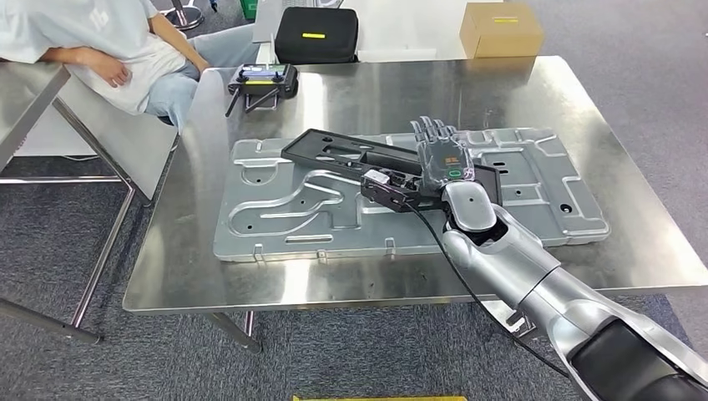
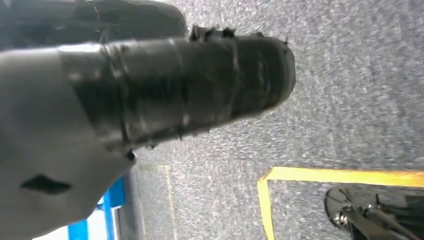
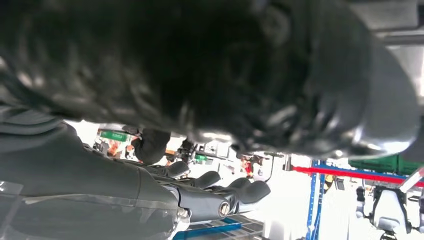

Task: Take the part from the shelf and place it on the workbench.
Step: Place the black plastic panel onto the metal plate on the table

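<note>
Part (image 1: 351, 159), black and frame-like, lies on the counter (image 1: 334, 284) mid-surface under the right robot hand (image 1: 442, 159), whose spread fingers could drag it when withdrawing.

Workshop/lab: steel workbench (image 1: 351, 284), stamped metal panel (image 1: 275, 213), floor tape (image 2: 320, 176).

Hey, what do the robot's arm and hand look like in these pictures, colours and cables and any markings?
The right arm is glossy silver with rounded shells and a black section near the shoulder. A thin black cable runs along it. The right hand is dark grey with a small green mark on its back. The left hand looks black and ribbed.
</note>
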Available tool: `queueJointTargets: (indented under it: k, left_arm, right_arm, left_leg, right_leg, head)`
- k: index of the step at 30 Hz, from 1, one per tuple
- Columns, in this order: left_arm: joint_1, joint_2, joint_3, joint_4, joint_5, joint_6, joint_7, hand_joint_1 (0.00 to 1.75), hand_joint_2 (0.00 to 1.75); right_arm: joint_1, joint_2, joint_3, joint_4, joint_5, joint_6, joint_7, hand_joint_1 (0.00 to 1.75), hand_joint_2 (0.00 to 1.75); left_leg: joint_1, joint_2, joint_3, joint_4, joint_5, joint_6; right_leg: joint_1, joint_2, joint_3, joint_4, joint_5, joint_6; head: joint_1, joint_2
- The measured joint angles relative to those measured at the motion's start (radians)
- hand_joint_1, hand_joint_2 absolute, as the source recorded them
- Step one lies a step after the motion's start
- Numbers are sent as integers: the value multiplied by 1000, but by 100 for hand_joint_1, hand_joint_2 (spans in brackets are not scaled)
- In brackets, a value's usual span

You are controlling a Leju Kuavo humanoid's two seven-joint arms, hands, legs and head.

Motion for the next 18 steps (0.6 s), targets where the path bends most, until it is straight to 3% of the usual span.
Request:
queueJointTargets:
  k: [2, 3, 4, 7, 8, 10, 12, 13, 14, 15, 16, 18]
  left_arm:
    - [-2, 0, 0, 0, 0, -2, 0, 0, 0]
    - [-3, 0, 0, 0, 0, -3, 0, 0, 0]
    - [-4, 0, 0, 0, 0, -4, -1, 0, 0]
    - [-3, 0, 0, 0, 0, -10, -1, 0, 0]
    - [-4, 0, 0, 0, 0, -11, -1, 0, 0]
    - [-5, 0, 0, 0, 0, -15, 0, 0, 0]
    - [-4, 0, 0, 0, -1, -20, 1, 0, 0]
    - [-3, 0, 0, 0, -1, -23, 2, 0, 0]
    - [-3, 0, 0, 0, -2, -27, 3, 0, 0]
    - [-3, 0, 0, 0, -3, -30, 4, 0, 0]
    - [-3, 0, 0, 0, -4, -33, 4, 0, 0]
    - [-3, 0, 0, 0, -7, -37, 3, 0, 0]
  right_arm:
    - [0, 0, -1, -3, 2, 3, 0, 0, 0]
    - [-1, -1, -1, -5, 4, 5, 1, 0, 0]
    - [-1, -1, -2, -7, 6, 8, 1, 0, 0]
    - [-1, -3, -2, -10, 12, 19, 5, 0, 0]
    - [-1, -5, -2, -10, 13, 21, 6, 0, 0]
    - [0, -10, -2, -11, 14, 22, 9, 0, 0]
    - [2, -14, -2, -12, 15, 23, 10, 0, 0]
    - [5, -16, -2, -12, 16, 24, 10, 0, 0]
    - [8, -18, -2, -13, 18, 27, 10, 0, 0]
    - [11, -20, -2, -16, 21, 31, 10, 0, 0]
    - [14, -23, -2, -21, 24, 36, 10, 0, 0]
    - [17, -28, -2, -34, 32, 41, 10, 0, 0]
  left_leg:
    - [2, -1, 79, -132, 40, -3]
    - [0, -2, 104, -176, 52, 0]
    - [-2, -4, 113, -198, 56, 4]
    - [-5, -3, 105, -202, 76, 26]
    - [-4, -2, 99, -204, 86, 35]
    - [-3, 1, 82, -210, 106, 50]
    - [-8, 1, 59, -210, 124, 57]
    - [-10, 1, 47, -209, 132, 58]
    - [-12, 1, 35, -209, 141, 58]
    - [-14, 1, 24, -209, 149, 57]
    - [-15, 1, 14, -209, 157, 56]
    - [-18, 1, 1, -208, 172, 49]
  right_leg:
    - [-2, 0, -12, 10, 6, 9]
    - [-2, 1, -16, 13, 9, 14]
    - [-1, 1, -19, 14, 14, 21]
    - [-2, 4, -23, 8, 29, 41]
    - [-3, 4, -30, 17, 16, 45]
    - [-5, 3, -59, 95, -59, 50]
    - [-5, 2, -97, 226, -147, 52]
    - [-4, 2, -103, 275, -167, 52]
    - [-4, 2, -94, 290, -166, 51]
    - [-4, 2, -65, 268, -150, 47]
    - [-3, 2, -18, 212, -128, 42]
    - [4, 2, 82, 72, -113, 31]
  head:
    - [0, 0]
    - [1, 0]
    - [3, 0]
    - [6, 0]
    - [6, 0]
    - [10, 0]
    - [14, 0]
    - [14, 0]
    - [14, 0]
    - [14, 0]
    - [14, 0]
    - [13, 0]
